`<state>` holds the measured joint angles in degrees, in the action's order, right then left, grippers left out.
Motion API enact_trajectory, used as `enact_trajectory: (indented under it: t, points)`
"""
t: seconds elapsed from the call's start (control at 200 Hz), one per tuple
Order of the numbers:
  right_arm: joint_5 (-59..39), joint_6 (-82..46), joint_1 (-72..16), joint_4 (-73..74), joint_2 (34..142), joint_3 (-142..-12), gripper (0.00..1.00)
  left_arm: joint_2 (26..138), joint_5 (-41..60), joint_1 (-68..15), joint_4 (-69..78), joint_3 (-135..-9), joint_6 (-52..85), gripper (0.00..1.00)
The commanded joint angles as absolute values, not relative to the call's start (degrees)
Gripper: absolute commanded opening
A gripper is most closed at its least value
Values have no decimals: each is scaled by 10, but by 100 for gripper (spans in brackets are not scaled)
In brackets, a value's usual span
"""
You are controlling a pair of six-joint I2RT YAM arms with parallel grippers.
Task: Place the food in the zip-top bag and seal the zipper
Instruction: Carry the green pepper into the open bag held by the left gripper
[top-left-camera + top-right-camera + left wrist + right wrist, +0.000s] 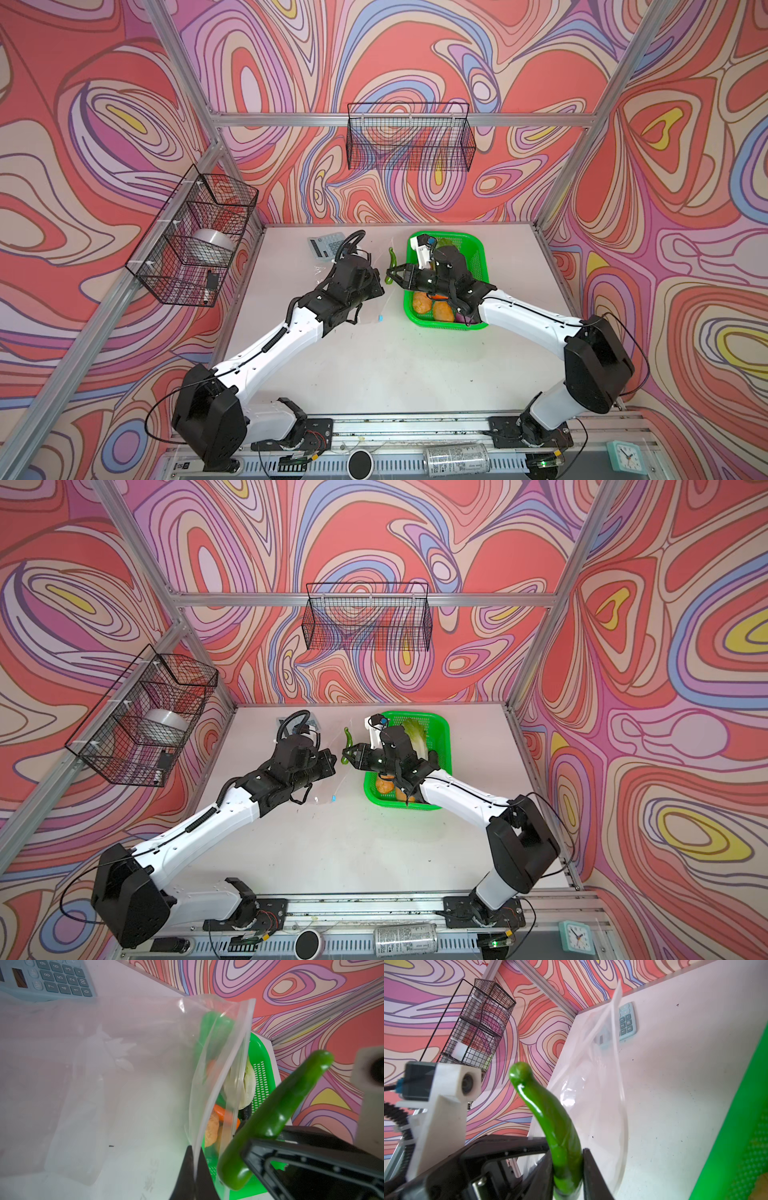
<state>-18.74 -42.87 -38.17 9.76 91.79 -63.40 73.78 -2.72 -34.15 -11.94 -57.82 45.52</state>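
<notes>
Two grippers faced each other over the middle of the table (374,374), tips close together. The left gripper (194,1167) had its jaws pinched shut on the bag's (124,1084) upper edge, holding that lip up off the table while the rest of the clear plastic sagged down behind it. The zipper (243,1053) ran along that lifted edge, and in the right wrist view its two strips stood apart; the blue slider (380,318) lay near the table.

The right gripper (391,275) had its jaws narrowed onto the lower end of a curved pepper (546,1113), which stuck out beyond the fingers, just beside the bag's mouth and still outside it.

Other food sat in the green basket (478,249) under the right arm: a cabbage (415,733), two potatoes (420,302) and a carrot (226,1115). A calculator (326,245) lay behind the bag near the back wall.
</notes>
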Motion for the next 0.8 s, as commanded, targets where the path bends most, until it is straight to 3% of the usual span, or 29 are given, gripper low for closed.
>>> enact_trajectory:
  t: [0.0, 0.456, 0.796]
  points:
    - [-177, -465, -391, 154, 942, -620, 24, 724, -21, -343, -108, -569, 479, 0]
    - [-182, -508, -413, 76, 991, -648, 24, 734, -12, -343, -88, -577, 473, 0]
    - [-194, -473, -413, -13, 1078, -775, 25, 740, 36, -356, -107, -583, 453, 0]
